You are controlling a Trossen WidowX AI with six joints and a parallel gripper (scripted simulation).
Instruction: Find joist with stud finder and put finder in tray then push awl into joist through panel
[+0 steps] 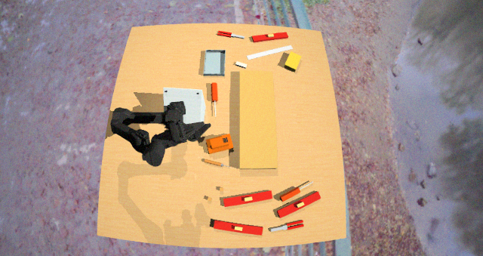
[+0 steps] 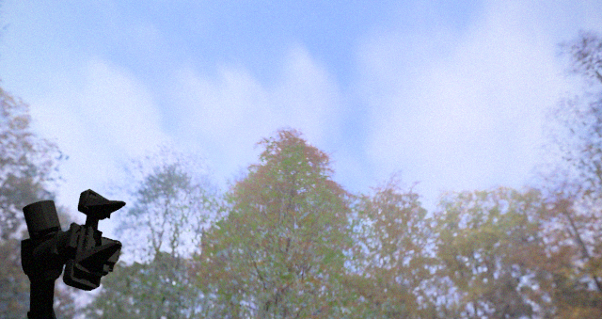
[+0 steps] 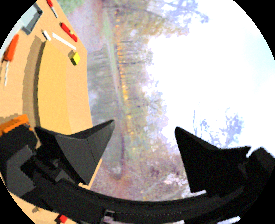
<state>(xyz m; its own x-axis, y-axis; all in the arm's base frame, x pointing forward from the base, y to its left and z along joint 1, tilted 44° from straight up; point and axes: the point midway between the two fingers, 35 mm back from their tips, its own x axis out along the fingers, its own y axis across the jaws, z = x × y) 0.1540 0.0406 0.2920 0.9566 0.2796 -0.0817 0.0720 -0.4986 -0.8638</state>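
Observation:
My gripper (image 1: 207,132) (image 2: 122,225) (image 3: 145,125) is open and empty, raised above the table with its fingers pointing outward. The stud finder, an orange box (image 1: 219,143) (image 3: 10,126), lies on the table just beyond the fingers in the top view. The floor panel (image 1: 258,120) (image 3: 53,95) is a long tan board; no hole shows in it. The grey tray (image 1: 214,63) (image 3: 32,21) is empty. A tool with an orange-red handle and thin shaft (image 1: 214,91) (image 3: 11,48), apparently the awl, lies between tray and stud finder. The joist is hidden.
A similar orange-handled tool (image 1: 290,193), red levels (image 1: 260,195) (image 1: 302,204) and a pencil-like stick (image 1: 212,161) lie around the panel. A yellow block (image 1: 293,61) (image 3: 75,58) and white strip (image 1: 269,52) lie near the tray's side. A white plate (image 1: 183,97) lies under the arm.

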